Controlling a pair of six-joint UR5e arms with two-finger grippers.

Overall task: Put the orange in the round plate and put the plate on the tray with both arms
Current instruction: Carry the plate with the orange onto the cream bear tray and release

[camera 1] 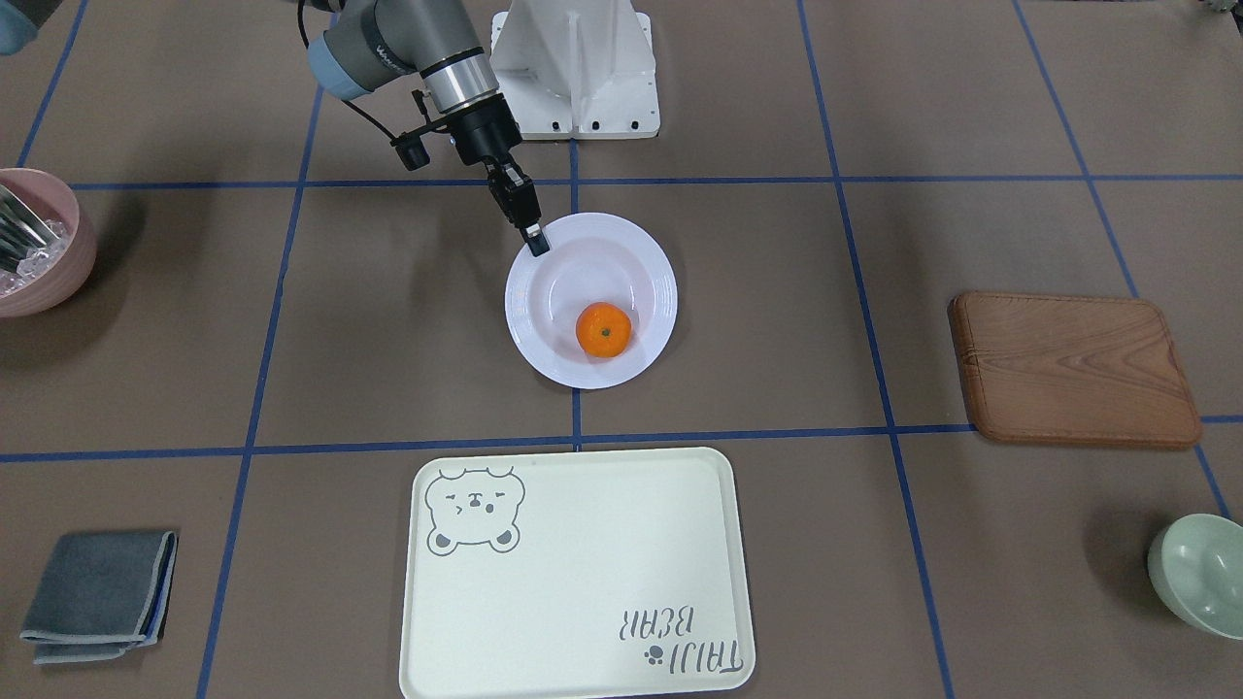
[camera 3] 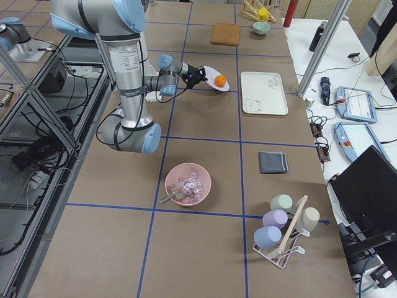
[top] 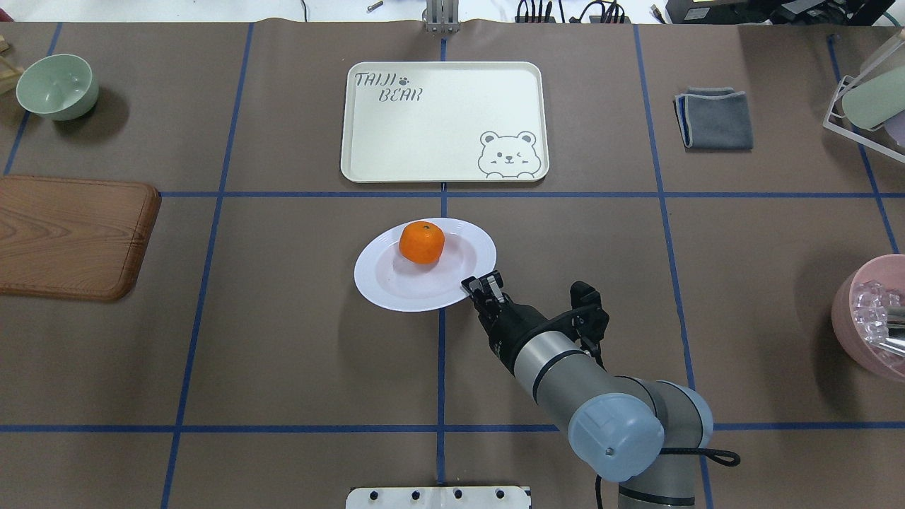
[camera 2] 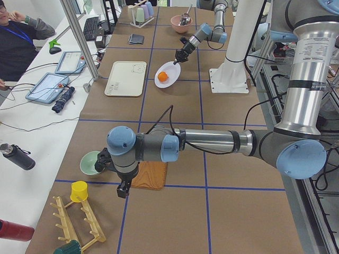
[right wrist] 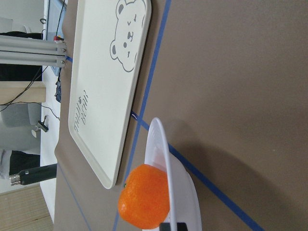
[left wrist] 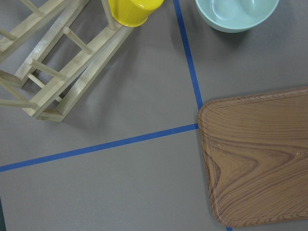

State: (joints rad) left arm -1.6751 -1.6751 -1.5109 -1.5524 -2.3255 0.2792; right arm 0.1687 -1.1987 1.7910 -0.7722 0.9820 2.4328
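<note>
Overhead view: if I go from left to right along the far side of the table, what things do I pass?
green bowl → tray → grey cloth → cup rack, cut off by the right edge of the picture

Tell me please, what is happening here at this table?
The orange already lies in the round plate. The right gripper seems to pinch the plate's rim on the robot's side. The tray holds nothing, and the plate is not yet on it. The left gripper hangs far off, beside the wooden board.
</note>
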